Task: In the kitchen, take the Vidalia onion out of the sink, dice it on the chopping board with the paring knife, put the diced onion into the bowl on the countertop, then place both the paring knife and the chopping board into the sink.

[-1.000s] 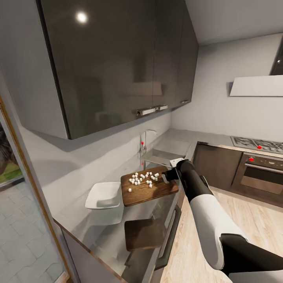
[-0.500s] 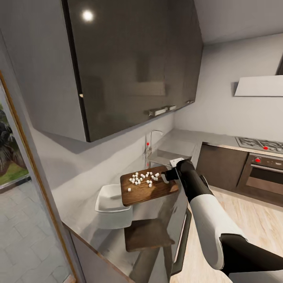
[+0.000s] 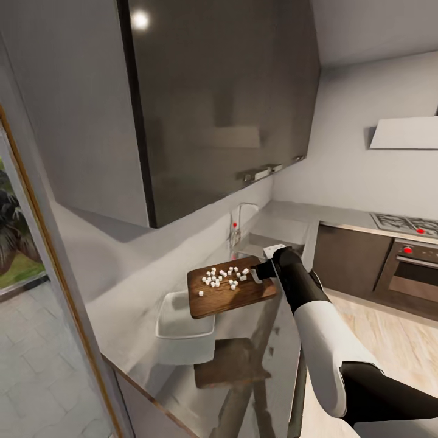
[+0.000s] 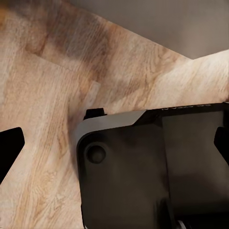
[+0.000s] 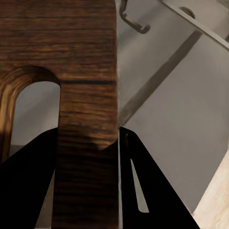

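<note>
My right claw [image 3: 260, 272] grips the chopping board [image 3: 230, 292] (diced onion [image 3: 224, 277] aboard) above the bowl [image 3: 182, 316]; left claw's state I cannot tell.

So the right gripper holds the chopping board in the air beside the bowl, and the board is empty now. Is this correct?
Not quite: the chopping board is not empty. In the head view, white diced onion pieces lie on it. The rest holds: the right gripper grips its edge, lifted beside the bowl.

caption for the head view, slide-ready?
Right gripper holds chopping board, onion dice on top, above the white bowl.
</note>
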`<state>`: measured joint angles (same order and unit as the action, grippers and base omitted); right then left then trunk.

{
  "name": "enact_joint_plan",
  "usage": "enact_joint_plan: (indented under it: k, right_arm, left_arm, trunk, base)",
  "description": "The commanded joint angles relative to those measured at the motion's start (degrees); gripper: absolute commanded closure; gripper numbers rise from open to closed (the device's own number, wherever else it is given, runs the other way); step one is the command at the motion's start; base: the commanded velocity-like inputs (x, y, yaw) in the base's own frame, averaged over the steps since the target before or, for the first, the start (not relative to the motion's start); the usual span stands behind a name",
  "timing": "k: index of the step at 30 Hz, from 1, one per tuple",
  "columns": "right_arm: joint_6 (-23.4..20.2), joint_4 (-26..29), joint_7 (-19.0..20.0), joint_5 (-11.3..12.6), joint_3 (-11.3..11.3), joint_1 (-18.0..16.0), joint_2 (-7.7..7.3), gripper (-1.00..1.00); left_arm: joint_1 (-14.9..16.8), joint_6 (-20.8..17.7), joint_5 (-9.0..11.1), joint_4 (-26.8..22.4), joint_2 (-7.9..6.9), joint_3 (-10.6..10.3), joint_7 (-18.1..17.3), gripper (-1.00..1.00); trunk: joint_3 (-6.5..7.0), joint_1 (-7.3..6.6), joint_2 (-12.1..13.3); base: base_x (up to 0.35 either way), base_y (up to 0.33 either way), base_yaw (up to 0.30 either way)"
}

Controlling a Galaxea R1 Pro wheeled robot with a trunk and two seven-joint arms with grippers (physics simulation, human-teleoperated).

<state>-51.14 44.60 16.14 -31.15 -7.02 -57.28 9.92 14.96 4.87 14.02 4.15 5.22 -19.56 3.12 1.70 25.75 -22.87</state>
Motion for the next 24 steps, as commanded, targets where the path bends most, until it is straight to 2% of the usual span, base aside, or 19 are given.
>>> enact_joint_plan:
  k: [1,13,18,21,24]
  right_arm:
    - [-0.1,0.0,0.5,-0.6,-0.3,0.0,0.08,1.0]
    - [0.4,0.0,-2.9,-0.6,-0.1,0.0,0.08,1.0]
    - [0.9,0.0,-3.0,-0.6,6.5,0.0,0.08,1.0]
    - [2.2,0.0,-3.0,-0.6,7.9,0.0,0.08,1.0]
    - [2.6,0.0,-3.0,-0.6,8.2,0.0,0.08,1.0]
  left_arm:
    - [0.1,0.4,0.5,0.2,0.05,-0.5,0.0,-1.0]
    - [0.1,0.4,0.5,0.3,0.05,-0.5,0.0,-1.0]
    - [0.1,0.4,0.5,0.3,0.05,-0.5,0.0,-1.0]
    - [0.1,0.4,0.6,0.3,0.02,-0.5,0.0,-1.0]
    - [0.1,0.4,0.5,0.3,-0.02,-0.5,0.0,-1.0]
  trunk:
    - [-0.02,0.04,0.0]
    - [-0.02,0.04,0.0]
    - [-0.02,0.04,0.0]
    - [-0.02,0.04,0.0]
    - [-0.02,0.04,0.0]
  base:
    - [0.092,0.087,0.0]
    - [0.069,0.011,0.0]
    - [0.018,0.0,0.0]
    - [0.003,0.0,0.0]
    - [0.0,0.0,0.0]
